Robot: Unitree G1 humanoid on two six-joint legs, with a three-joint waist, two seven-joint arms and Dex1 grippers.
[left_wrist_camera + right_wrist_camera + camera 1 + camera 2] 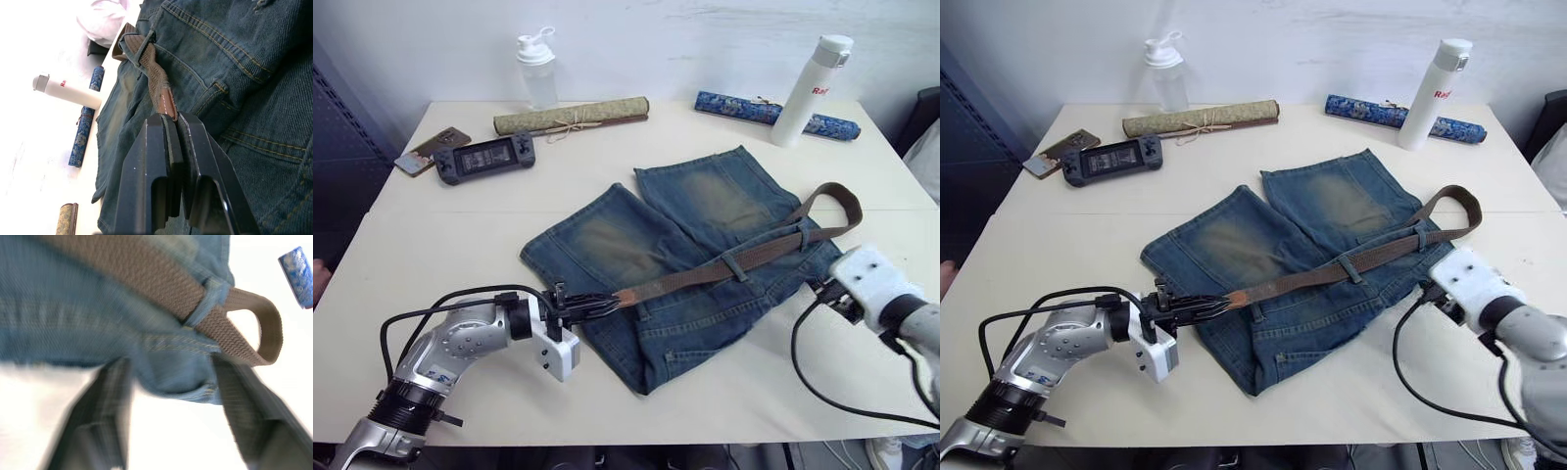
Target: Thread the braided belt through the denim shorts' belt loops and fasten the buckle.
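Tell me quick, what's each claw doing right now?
Left gripper: shut on the braided belt.
Right gripper: open, empty, just off the denim shorts edge.

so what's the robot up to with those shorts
It is threading a braided belt through the belt loops of denim shorts laid flat on the table. The left gripper is shut on the belt's tan end at the waistband. The right gripper is open and empty just off the shorts' edge, where the belt doubles back in a bend.
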